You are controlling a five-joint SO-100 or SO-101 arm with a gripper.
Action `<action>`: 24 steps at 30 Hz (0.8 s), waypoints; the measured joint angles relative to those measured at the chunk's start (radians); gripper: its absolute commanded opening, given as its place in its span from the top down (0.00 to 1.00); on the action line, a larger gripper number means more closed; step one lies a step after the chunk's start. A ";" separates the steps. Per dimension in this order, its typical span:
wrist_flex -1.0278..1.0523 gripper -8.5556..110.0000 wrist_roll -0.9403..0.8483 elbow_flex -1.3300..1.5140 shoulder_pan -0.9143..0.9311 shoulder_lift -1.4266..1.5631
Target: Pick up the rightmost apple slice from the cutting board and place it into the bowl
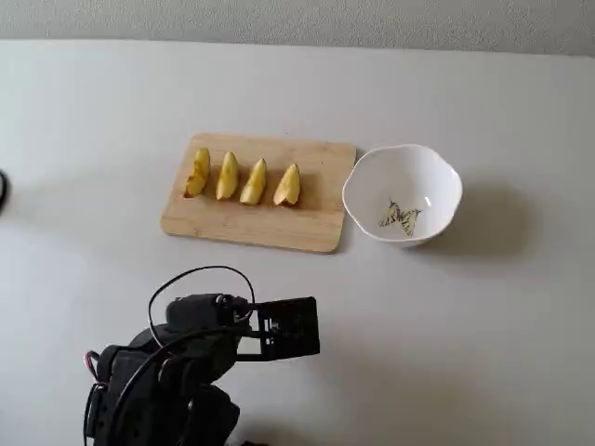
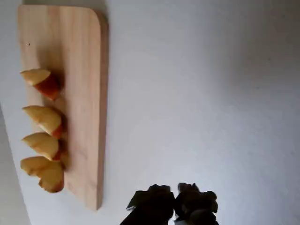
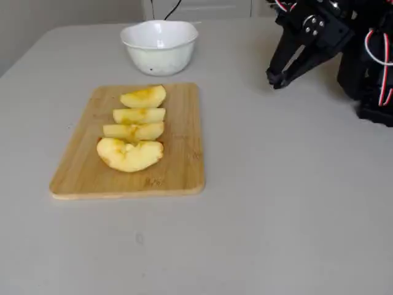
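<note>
Four apple slices stand in a row on the cutting board (image 1: pixel 251 218) (image 3: pixel 178 166) (image 2: pixel 82 93). The rightmost apple slice (image 1: pixel 287 185) in a fixed view is the one nearest the bowl (image 1: pixel 437 181). That slice (image 3: pixel 143 96) is the farthest one in the other fixed view, and it sits topmost (image 2: pixel 40 80) in the wrist view, showing red skin. The white bowl (image 3: pixel 159 43) holds nothing and is out of the wrist view. My gripper (image 1: pixel 296 330) (image 3: pixel 274 78) (image 2: pixel 176 201) hovers over bare table, well short of the board, shut with nothing in it.
The slice at the other end of the row (image 1: pixel 197 172) (image 3: pixel 129 155) has brown blotches. The arm's base and cables (image 1: pixel 158 390) (image 3: pixel 368 61) fill one corner of each fixed view. A dark object (image 1: pixel 3 190) pokes in at the left edge of a fixed view.
</note>
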 measured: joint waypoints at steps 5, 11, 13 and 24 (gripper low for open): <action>0.000 0.91 0.000 0.000 0.000 0.000; -0.002 0.90 -0.012 0.000 -0.017 0.000; -0.015 0.90 -0.034 0.009 -0.031 -0.006; -0.175 0.76 -0.028 0.008 -0.101 -0.009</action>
